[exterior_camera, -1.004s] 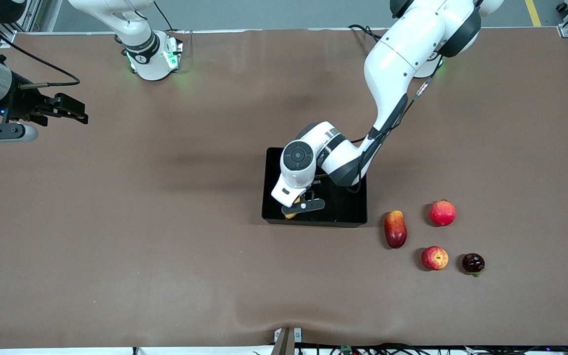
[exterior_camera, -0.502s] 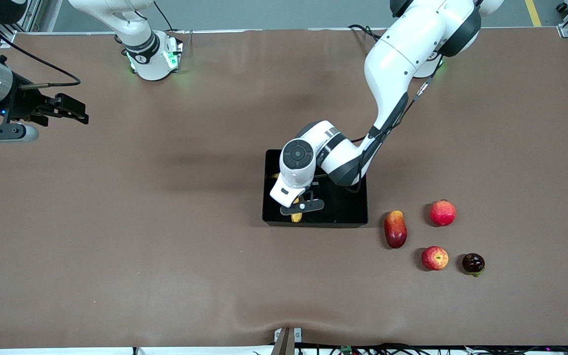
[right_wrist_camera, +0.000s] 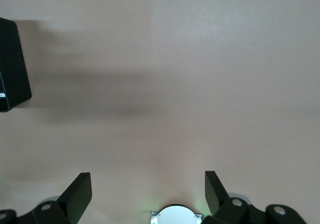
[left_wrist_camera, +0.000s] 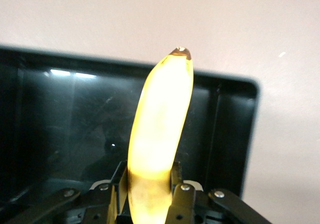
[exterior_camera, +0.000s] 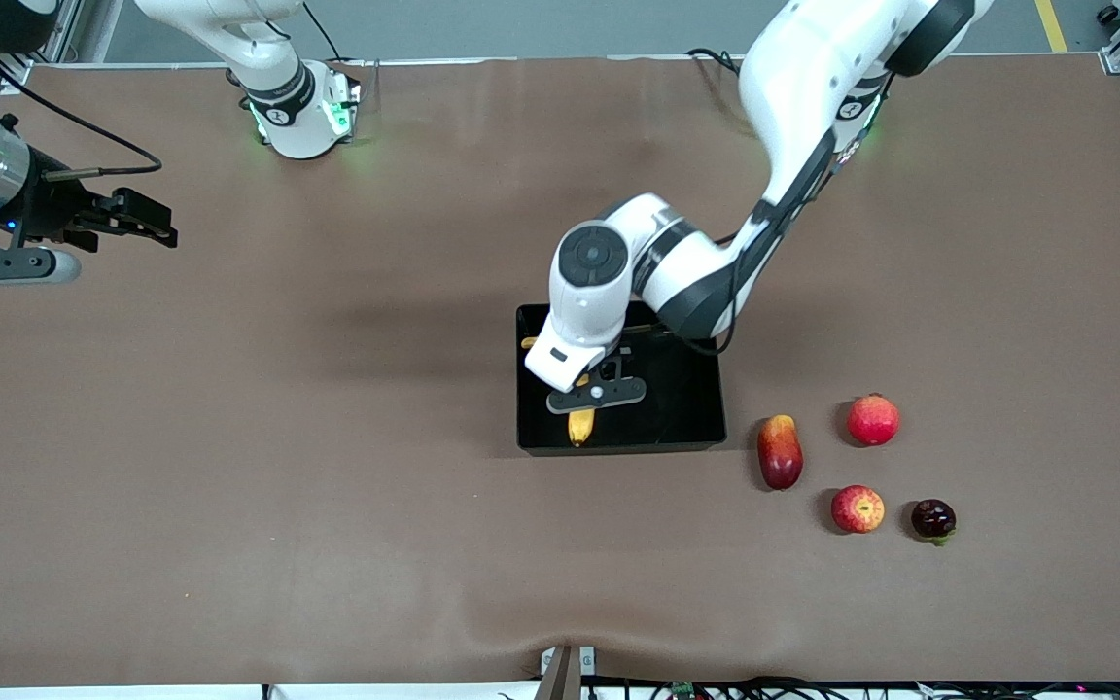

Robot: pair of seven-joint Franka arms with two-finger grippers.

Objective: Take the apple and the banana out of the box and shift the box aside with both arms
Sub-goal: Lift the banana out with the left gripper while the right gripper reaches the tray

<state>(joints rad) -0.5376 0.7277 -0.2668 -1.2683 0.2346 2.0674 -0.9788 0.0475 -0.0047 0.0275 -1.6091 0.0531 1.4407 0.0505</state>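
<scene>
The black tray [exterior_camera: 686, 408] sits mid-table. My left gripper [exterior_camera: 593, 393] hangs over the part of the tray toward the right arm's end. It is shut on the yellow banana [exterior_camera: 580, 426], whose ends stick out past the hand. In the left wrist view the banana [left_wrist_camera: 160, 124] runs out from between the fingers [left_wrist_camera: 184, 194] over the tray [left_wrist_camera: 60, 114]. The small red apple with a yellow patch [exterior_camera: 857, 508] lies on the table, nearer the front camera than the tray, toward the left arm's end. My right gripper [exterior_camera: 154, 222] waits open and empty above bare table [right_wrist_camera: 148, 194].
A red-and-yellow mango-like fruit [exterior_camera: 780, 451] lies just beside the tray. A pink-red round fruit [exterior_camera: 873, 419] and a dark purple fruit [exterior_camera: 933, 518] lie near the apple. A corner of the tray [right_wrist_camera: 12, 63] shows in the right wrist view.
My left arm has risen and more of the banana shows below the hand. The tray sits slightly nearer the front camera. The right arm has barely moved.
</scene>
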